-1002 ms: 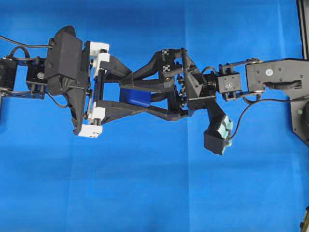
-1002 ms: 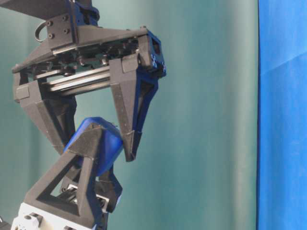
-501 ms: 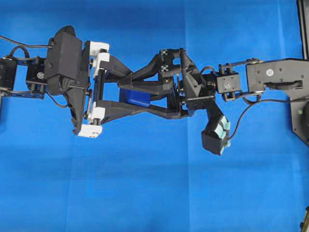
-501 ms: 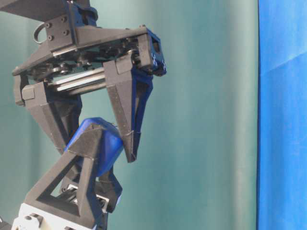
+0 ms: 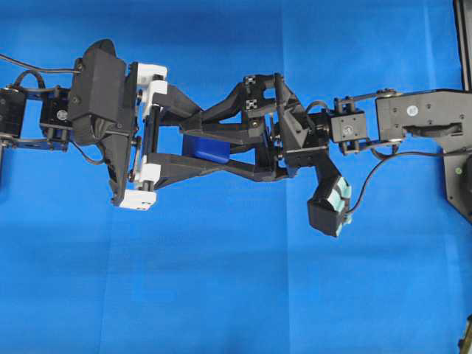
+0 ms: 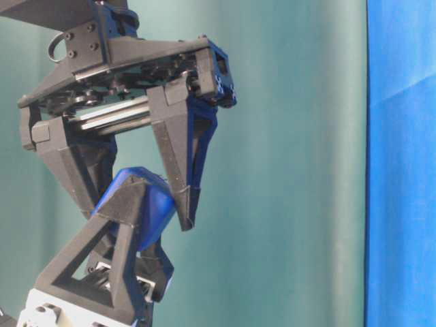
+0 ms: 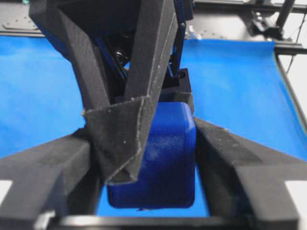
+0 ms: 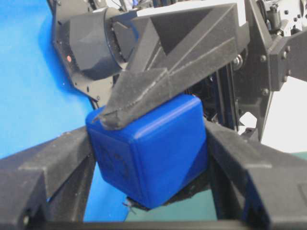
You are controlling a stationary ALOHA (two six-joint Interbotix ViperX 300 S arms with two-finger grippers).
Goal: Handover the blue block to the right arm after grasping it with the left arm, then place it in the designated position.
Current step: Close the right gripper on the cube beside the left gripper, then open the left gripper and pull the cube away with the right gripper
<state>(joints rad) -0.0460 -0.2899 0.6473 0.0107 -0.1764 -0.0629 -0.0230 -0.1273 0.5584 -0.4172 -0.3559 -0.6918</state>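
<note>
Right gripper [image 5: 221, 147] first: its two black fingers sit on opposite faces of the blue block [image 5: 207, 148], and from its own wrist camera both fingers [image 8: 57, 158] press flush against the cube's sides — that is a clamp on the block. The left gripper [image 5: 243, 151] reaches in from the other side with its fingers interleaved with the right's. In the left wrist view, its finger on the picture's right [image 7: 230, 158] rests against the block [image 7: 168, 158], with no gap between them. The one on the picture's left is hidden behind a crossing finger of the other gripper. So I cannot tell whether the left still grips or has let go.

The block hangs in the air, well above the blue cloth [image 5: 221, 295], right where the two arms meet at the middle of the overhead view. From table level it shows as a rounded blue lump [image 6: 153, 211] wedged between the upper gripper's tips and the triangular finger below.

Moving outward: the left arm [image 5: 103, 92] with its white brackets stretches in level from the left. The right arm [image 5: 420, 114] comes in from the right with its mint-green part hanging below the wrist. No containers anywhere on the cloth.
</note>
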